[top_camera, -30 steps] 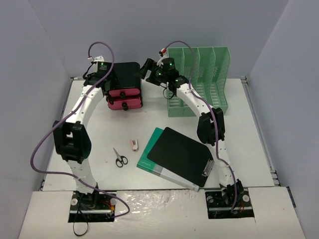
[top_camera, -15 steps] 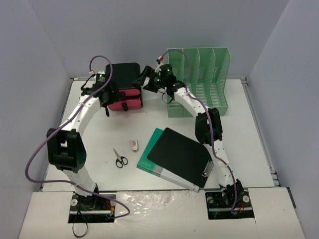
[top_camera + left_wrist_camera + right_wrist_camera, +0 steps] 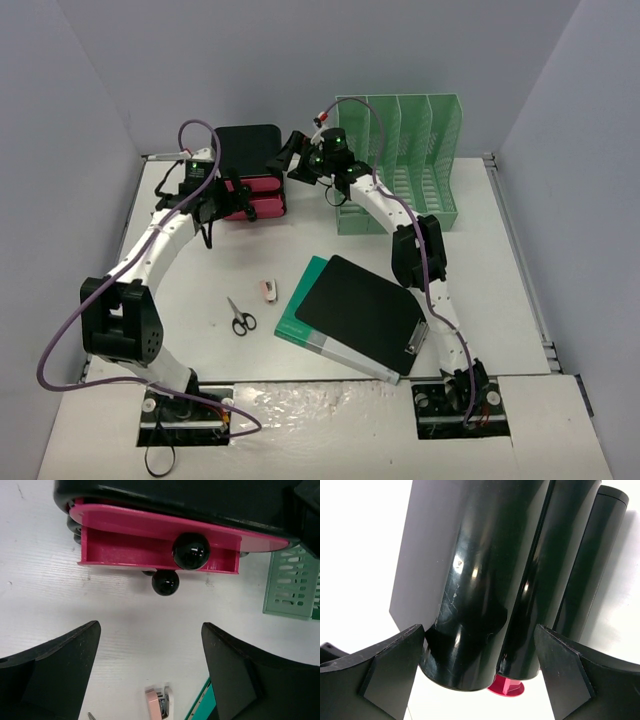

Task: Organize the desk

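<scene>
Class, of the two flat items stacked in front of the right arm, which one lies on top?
The black clipboard, with the metal clip. The green book lies under it, showing only along its left and near edges.

White table (image 3: 500,290) with pale grey walls around it. Back left stands a black drawer unit with pink drawers (image 3: 250,190), and to its right a green slotted file rack (image 3: 405,165). Front centre, a teal folder (image 3: 292,315) lies flat and angled. Left of it are small black-handled scissors (image 3: 240,318), with a little pink-and-white object (image 3: 268,290) nearby, not touching.
</scene>
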Available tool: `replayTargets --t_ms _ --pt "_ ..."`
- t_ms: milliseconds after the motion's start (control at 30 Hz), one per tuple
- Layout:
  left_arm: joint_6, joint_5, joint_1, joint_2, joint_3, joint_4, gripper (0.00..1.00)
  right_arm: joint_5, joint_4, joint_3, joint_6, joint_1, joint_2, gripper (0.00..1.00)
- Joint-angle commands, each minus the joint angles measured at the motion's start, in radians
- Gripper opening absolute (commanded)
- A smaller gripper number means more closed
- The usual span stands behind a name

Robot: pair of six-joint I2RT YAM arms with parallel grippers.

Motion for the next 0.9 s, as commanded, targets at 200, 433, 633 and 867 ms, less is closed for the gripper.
replayTargets --t_ms 200,433,633,867 --pt "-0.033 0.145 -0.003 -0.055 -0.175 0.295 0.78 -0.056 0.044 -0.001 -0.018 0.019 -0.025 0.88" --pt "0.015 0.134 -0.011 -0.055 -0.285 0.496 0.77 -0.068 0.038 0.019 -0.025 0.021 -0.014 0.88" --pt "0.099 0.074 -0.035 -0.006 -0.282 0.553 0.77 -0.075 0.025 0.032 -0.030 0.022 0.006 0.88" --pt "0.153 0.027 -0.056 0.067 -0.258 0.614 0.76 -0.075 0.020 0.045 -0.030 0.025 0.016 0.88"
